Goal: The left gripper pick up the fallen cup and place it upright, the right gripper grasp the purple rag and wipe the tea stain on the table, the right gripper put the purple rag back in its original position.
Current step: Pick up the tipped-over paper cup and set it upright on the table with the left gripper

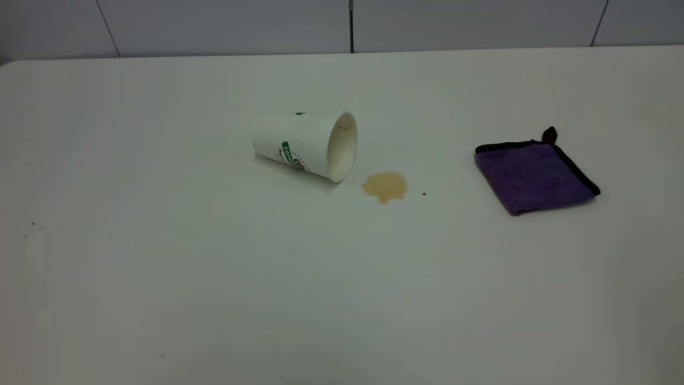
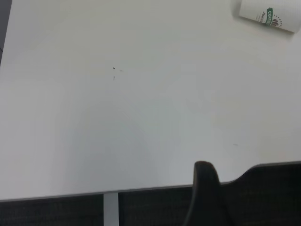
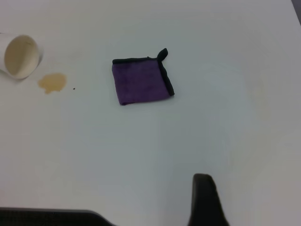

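Exterior view: cup (image 1: 304,143) lies on side mid-desk (image 1: 160,278), long axis left-right, mouth toward tea stain (image 1: 385,186) just beside. Purple rag (image 1: 534,175) farther right, flat. Risk: round cup rolls when pinched, may smear stain. Jaws state of both arms: cannot tell.

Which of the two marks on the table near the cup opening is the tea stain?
The tea stain is the light-brown blotch just beside the cup mouth; the other mark, the tiny dark speck, lies farther toward the purple rag.
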